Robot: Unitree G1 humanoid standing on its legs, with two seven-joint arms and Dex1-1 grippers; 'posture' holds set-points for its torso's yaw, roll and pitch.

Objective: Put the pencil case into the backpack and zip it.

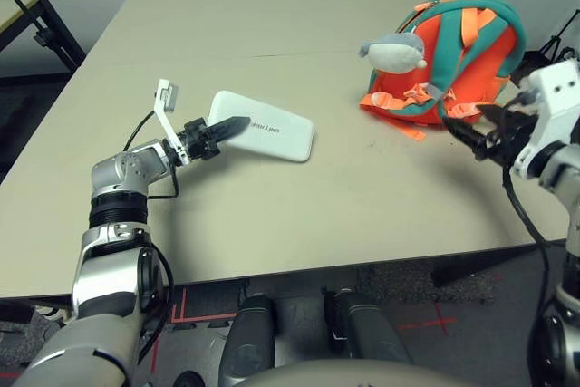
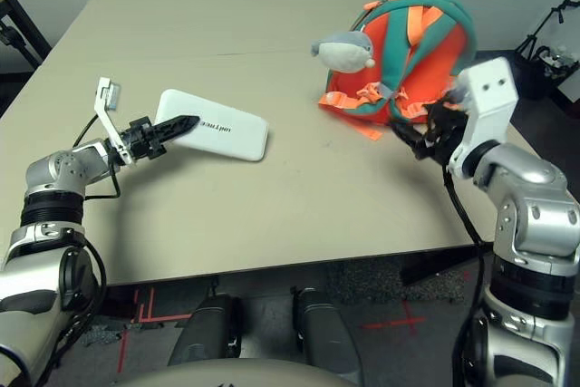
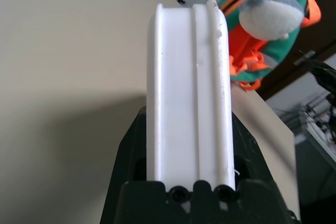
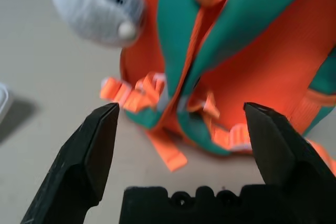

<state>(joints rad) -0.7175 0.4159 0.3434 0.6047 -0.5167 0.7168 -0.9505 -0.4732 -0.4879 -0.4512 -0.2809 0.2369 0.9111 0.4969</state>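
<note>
The left gripper [image 1: 237, 124], near and to the left above the table [image 1: 272, 215], is parted only by the thickness of the pencil case [image 1: 281, 135], its two fingers closed over the broad faces at the left end. This grip presumably serves to leave the opposite end free to lead into a bag. The case extends rightward from the grip; whether its underside touches the table cannot be told. It is a smooth, white, flat rectangular body with rounded corners, small dark lettering on its upper face and a seam along its narrow edge. The right gripper [image 4: 181, 106], at the right just before the backpack [image 2: 390, 38], stands wide open and holds nothing, a posture apparently suited to taking hold of fabric or webbing. Farther off on the right, the backpack leans upright with its strap side toward the robot; this probably leaves its mouth awkward to reach. Its soft orange panels bear padded teal straps [image 1: 447, 56] and crumpled orange webbing [image 4: 168, 150], and a rounded grey-and-white plush toy [image 1: 396, 53] hangs at its left side.
</note>
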